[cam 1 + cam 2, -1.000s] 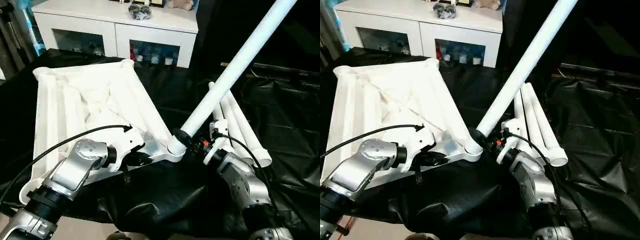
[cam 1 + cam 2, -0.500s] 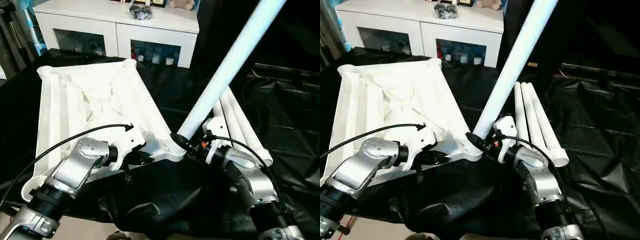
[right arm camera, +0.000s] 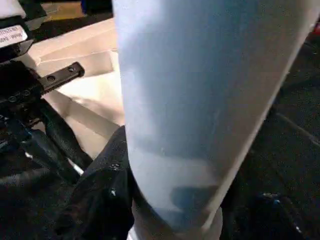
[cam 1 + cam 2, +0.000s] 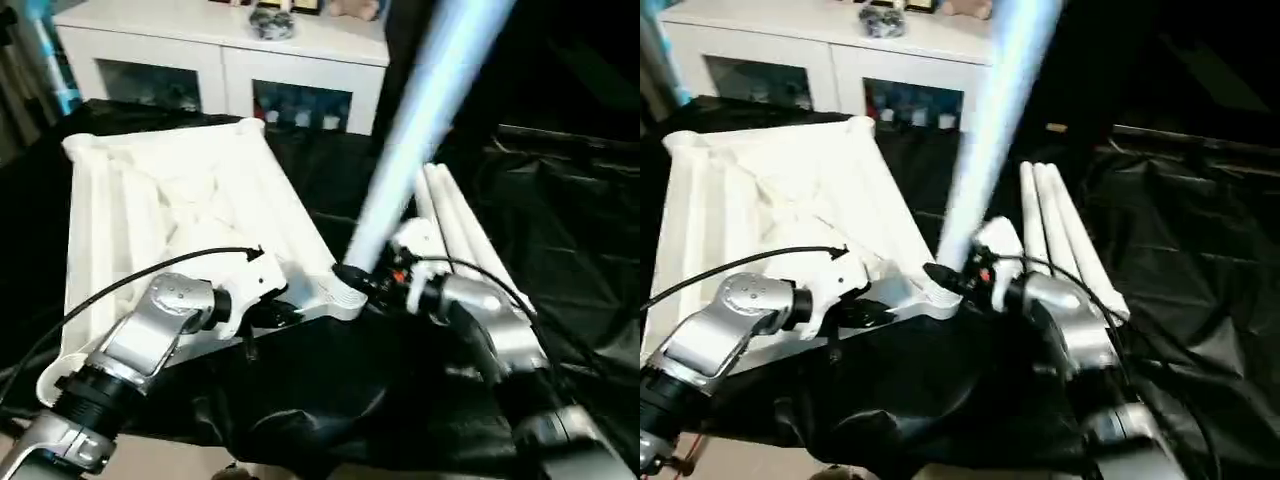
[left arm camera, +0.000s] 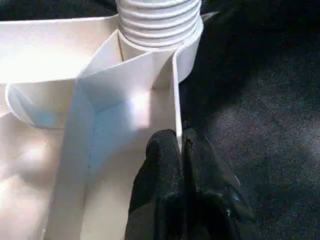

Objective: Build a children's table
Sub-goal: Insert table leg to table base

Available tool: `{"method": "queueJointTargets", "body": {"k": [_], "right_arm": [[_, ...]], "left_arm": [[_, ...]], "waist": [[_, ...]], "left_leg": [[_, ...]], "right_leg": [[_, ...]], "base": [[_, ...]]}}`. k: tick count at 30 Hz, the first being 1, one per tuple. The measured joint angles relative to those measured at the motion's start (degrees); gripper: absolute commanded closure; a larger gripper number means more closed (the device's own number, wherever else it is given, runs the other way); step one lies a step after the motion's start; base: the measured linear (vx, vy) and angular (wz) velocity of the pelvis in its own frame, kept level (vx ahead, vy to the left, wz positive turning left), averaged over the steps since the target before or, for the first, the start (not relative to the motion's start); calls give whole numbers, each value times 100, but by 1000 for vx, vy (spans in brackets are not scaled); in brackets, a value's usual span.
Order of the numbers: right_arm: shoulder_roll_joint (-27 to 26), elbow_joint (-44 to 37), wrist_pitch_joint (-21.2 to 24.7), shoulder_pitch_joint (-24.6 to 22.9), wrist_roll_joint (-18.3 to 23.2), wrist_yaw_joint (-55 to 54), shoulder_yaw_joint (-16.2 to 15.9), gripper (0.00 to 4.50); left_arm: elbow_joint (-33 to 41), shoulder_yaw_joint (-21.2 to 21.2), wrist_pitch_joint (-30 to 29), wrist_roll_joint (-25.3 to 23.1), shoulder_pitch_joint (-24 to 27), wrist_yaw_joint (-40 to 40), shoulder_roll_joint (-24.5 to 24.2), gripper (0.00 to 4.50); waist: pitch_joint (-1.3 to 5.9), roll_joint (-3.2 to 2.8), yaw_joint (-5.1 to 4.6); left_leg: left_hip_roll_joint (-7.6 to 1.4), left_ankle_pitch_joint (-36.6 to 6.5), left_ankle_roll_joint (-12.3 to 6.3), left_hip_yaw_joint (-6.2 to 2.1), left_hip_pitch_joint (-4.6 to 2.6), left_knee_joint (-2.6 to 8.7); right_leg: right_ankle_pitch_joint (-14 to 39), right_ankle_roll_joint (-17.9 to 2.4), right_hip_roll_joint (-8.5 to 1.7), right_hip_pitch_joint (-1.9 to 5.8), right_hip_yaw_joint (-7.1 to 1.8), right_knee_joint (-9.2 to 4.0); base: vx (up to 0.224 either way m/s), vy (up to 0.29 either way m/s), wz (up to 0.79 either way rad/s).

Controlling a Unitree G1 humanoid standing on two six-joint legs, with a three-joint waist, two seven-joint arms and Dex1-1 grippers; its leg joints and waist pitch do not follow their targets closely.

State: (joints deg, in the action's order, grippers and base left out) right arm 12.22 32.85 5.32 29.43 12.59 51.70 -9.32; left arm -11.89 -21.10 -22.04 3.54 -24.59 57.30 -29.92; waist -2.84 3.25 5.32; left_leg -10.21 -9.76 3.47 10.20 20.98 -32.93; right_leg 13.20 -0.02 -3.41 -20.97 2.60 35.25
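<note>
We see the white table top (image 4: pixel 170 215) lying underside up on a black sheet (image 4: pixel 560 230), its ribs showing and one rounded corner socket (image 4: pixel 340 297) turned toward us. A long white leg (image 4: pixel 420 110) rises steeply from that socket, its ribbed end (image 5: pixel 159 20) seated in the socket's collar, and leans up and away to the right. Our right pincer (image 4: pixel 378 283) is wrapped around the leg just above the socket, one black finger (image 3: pixel 100 195) pressed to its side. Our left pincer (image 5: pixel 181 150) is clamped narrow on the thin upright rim wall (image 5: pixel 176 95) of the top, right beside the same corner, with a black fingertip on either face of the wall. Three more white legs (image 4: pixel 450 215) lie side by side on the sheet just beyond our right forearm, touching one another. A black cable (image 4: pixel 120 285) loops over our left forearm. Behind the table top stands a white cabinet (image 4: pixel 225 60) with glass doors, small objects on its top and on its shelves, too blurred for us to tell what they are.
</note>
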Motion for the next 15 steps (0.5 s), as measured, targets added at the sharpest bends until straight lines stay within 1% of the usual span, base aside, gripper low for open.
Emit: {"method": "queueJointTargets", "body": {"k": [4,10,15], "right_arm": [[0,137,-48,89,-65,160,-10,262],[20,321,-135,205,-100,468,-39,262],[139,265,-263,109,-87,918,-69,262]], "left_arm": [[-6,-5,43,-16,0,88,-26,450],[-6,-13,95,-52,-17,227,-88,450],[-6,-55,240,-52,-31,487,-174,450]], "waist": [[23,42,-16],[42,70,-18],[57,93,17]], "left_leg": [[0,0,0,0,0,1],[-1,0,0,0,-4,2],[-1,0,-1,0,-1,4]], "right_leg": [[0,0,0,-1,0,-4],[-1,-2,0,-2,1,-1],[-12,-19,1,6,0,0]], "base": [[0,0,0],[0,0,0],[0,0,0]]}}
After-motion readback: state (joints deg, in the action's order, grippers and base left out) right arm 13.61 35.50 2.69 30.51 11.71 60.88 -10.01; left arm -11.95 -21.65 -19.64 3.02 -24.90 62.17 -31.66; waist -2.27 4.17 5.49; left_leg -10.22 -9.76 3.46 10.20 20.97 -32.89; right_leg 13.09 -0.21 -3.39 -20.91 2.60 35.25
